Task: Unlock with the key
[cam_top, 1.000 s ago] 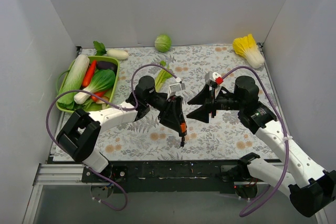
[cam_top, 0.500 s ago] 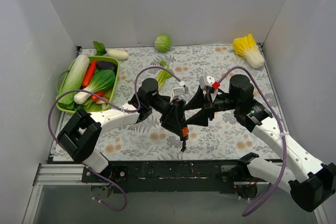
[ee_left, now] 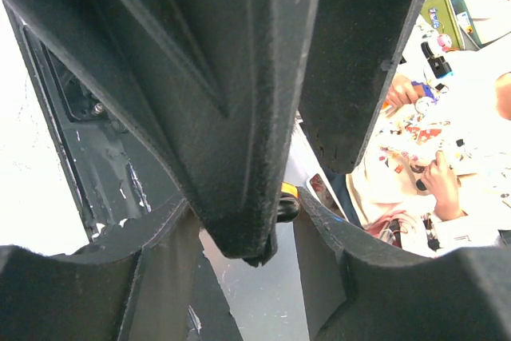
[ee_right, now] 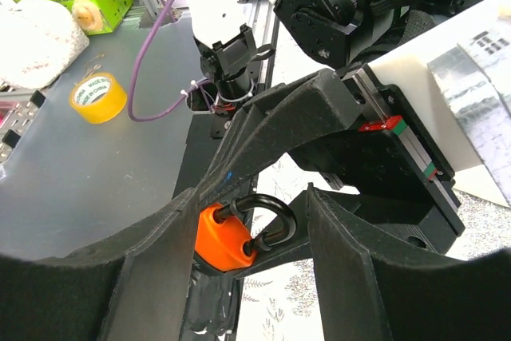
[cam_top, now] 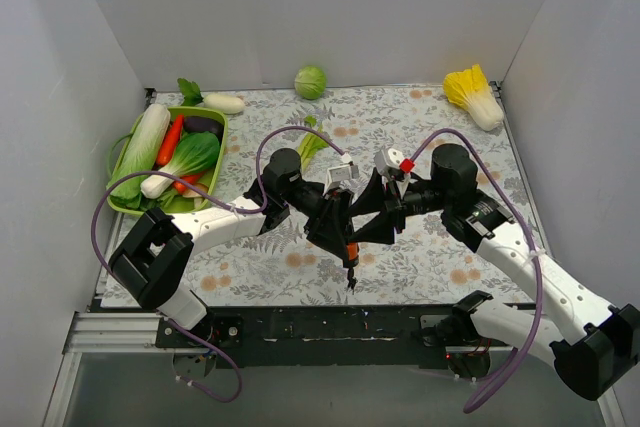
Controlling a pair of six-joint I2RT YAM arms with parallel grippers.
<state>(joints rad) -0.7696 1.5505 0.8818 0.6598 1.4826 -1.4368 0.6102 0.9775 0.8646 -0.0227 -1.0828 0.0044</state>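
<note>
Though small from above, left claw [cam_top: 343, 240] is clamped on orange padlock [cam_top: 349, 247]. The key [cam_top: 350, 282] seems to hang just below that claw. Right claw [cam_top: 358, 226] gapes wide, empty, flanking it.
Left wrist: padlock sliver [ee_left: 287, 192] between dark fingers.
Right wrist: padlock [ee_right: 226, 239] between its spread fingers.

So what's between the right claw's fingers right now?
The orange padlock, gripped by the left claw, sits in the gap of the open right claw; the right wrist view shows it.
</note>
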